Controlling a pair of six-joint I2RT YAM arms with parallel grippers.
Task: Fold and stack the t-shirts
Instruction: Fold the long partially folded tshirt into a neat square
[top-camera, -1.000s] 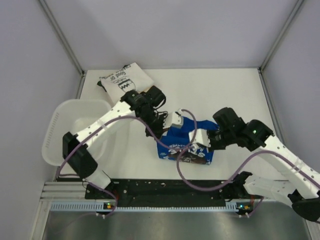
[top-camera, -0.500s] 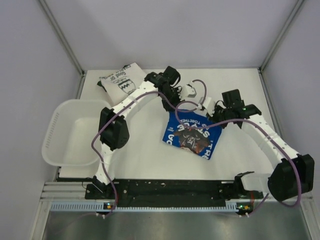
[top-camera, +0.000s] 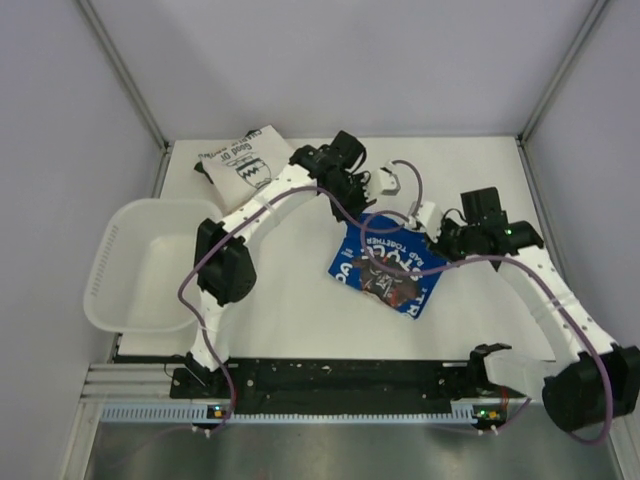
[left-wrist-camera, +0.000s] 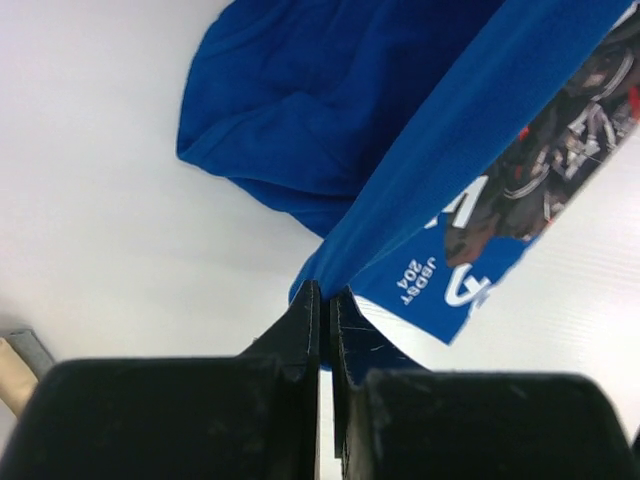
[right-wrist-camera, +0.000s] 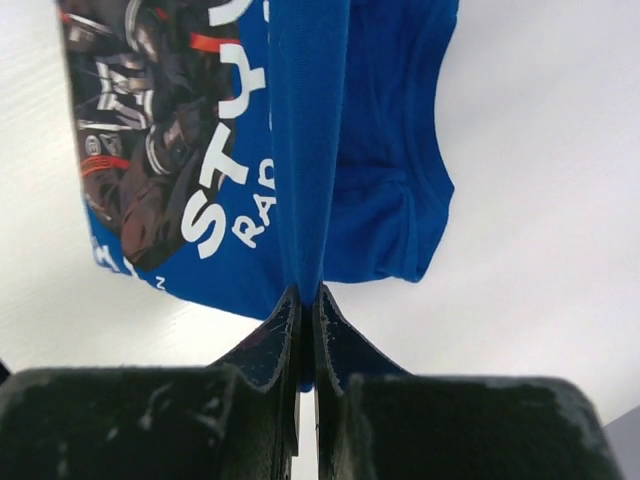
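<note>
The royal blue t-shirt (top-camera: 385, 268) lies print-up in the middle of the table, its white lettering and dark graphic showing. Its far edge is lifted by both grippers. My left gripper (top-camera: 388, 182) is shut on a fold of the blue cloth (left-wrist-camera: 400, 190), pinched at the fingertips (left-wrist-camera: 322, 292). My right gripper (top-camera: 422, 215) is shut on another fold of the same shirt (right-wrist-camera: 305, 150) at its fingertips (right-wrist-camera: 305, 295). The white t-shirt (top-camera: 247, 162) with black drawing and lettering lies folded at the back left, away from both grippers.
A white plastic slotted basket (top-camera: 110, 262) stands at the left edge of the table. Both arms' purple cables loop over the blue shirt. The cell's walls close in the back and the sides.
Both grippers moved from the near middle to the far side of the table, carrying the blue shirt's edge. The bunched shirt has opened flat with its print up, then shifted slightly right.
</note>
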